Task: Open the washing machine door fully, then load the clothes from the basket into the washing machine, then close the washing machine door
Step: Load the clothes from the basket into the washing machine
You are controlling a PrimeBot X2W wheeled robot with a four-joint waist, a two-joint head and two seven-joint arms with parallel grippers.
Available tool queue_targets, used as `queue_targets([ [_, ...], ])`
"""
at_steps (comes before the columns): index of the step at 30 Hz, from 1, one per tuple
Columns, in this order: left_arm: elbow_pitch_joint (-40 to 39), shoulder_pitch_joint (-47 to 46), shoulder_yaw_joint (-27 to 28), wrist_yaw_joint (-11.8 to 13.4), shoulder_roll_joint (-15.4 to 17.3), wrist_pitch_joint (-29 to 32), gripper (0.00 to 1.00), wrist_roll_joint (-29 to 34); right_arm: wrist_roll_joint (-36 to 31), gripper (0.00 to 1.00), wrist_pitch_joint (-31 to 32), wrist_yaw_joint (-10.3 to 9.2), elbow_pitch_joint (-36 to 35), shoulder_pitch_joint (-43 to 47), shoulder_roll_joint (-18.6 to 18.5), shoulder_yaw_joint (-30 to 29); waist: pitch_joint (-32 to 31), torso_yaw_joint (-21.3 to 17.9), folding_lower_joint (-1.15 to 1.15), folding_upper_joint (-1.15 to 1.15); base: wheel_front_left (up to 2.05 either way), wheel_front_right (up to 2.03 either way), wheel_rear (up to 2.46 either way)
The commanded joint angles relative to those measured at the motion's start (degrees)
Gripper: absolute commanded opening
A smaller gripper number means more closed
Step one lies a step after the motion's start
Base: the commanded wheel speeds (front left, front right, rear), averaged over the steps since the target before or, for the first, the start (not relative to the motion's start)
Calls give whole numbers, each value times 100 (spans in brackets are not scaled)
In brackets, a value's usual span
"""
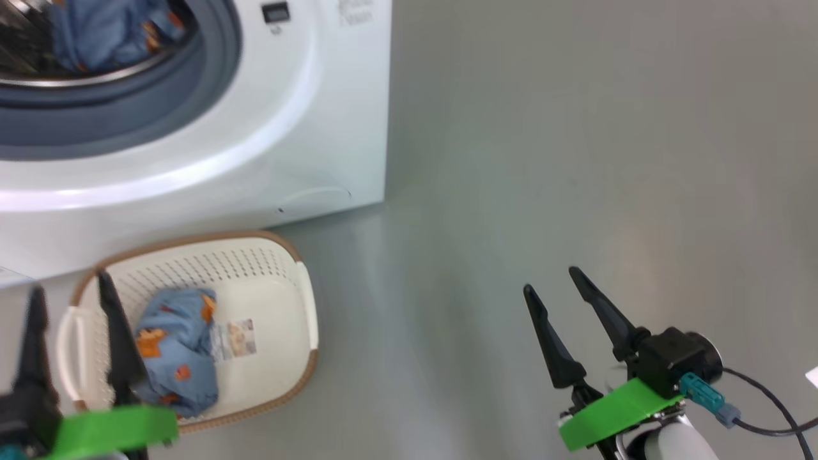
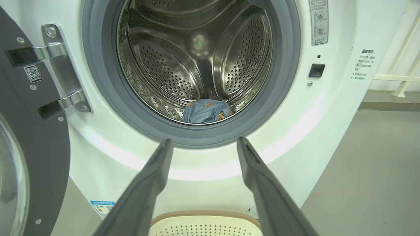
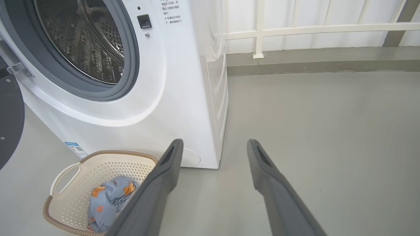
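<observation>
- Low at the head view's 7 o'clock, the left gripper [image 1: 69,283] hangs spread wide and empty over the left end of the basket [image 1: 307,300].
- At 5 o'clock the right gripper [image 1: 551,280] stands equally wide, holding nothing, above bare floor [image 1: 575,160].
- One blue bundle [image 1: 176,348] lies in the basket's left half, beside a paper label [image 1: 235,338].
- The basket sits on the floor just in front of the washer [image 1: 319,128].
- A second bundle [image 2: 206,111] rests at 6 o'clock in the drum [image 2: 164,65].
- The door [image 2: 39,147] hangs open at the left wrist view's 9 o'clock.
</observation>
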Motion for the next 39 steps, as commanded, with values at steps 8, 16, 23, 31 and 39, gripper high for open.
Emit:
queue_targets([
  [8, -349, 849, -114, 141, -11, -45, 100, 143, -178, 100, 286, 9, -437, 562, 7, -30, -1122, 564, 0, 0, 0, 0, 0],
  [16, -312, 1230, -465, 92, -13, 62, 100, 228, -260, 100, 617, 9, -820, 1053, 8, -143, -1642, 789, 0, 0, 0, 0, 0],
  [23, -266, 1315, -605, 6, 8, 107, 100, 217, -275, 100, 781, 9, -1046, 1283, 8, -204, -1859, 858, 0, 0, 0, 0, 0],
  [31, -205, 1308, -617, -39, 4, 91, 100, 167, -266, 100, 908, 9, -1294, 1481, 9, -238, -1964, 876, 0, 0, 0, 0, 0],
  [39, -205, 1278, -626, -29, -4, 82, 100, 162, -258, 100, 928, 9, -1357, 1516, 9, -288, -1952, 859, 0, 0, 0, 0, 0],
])
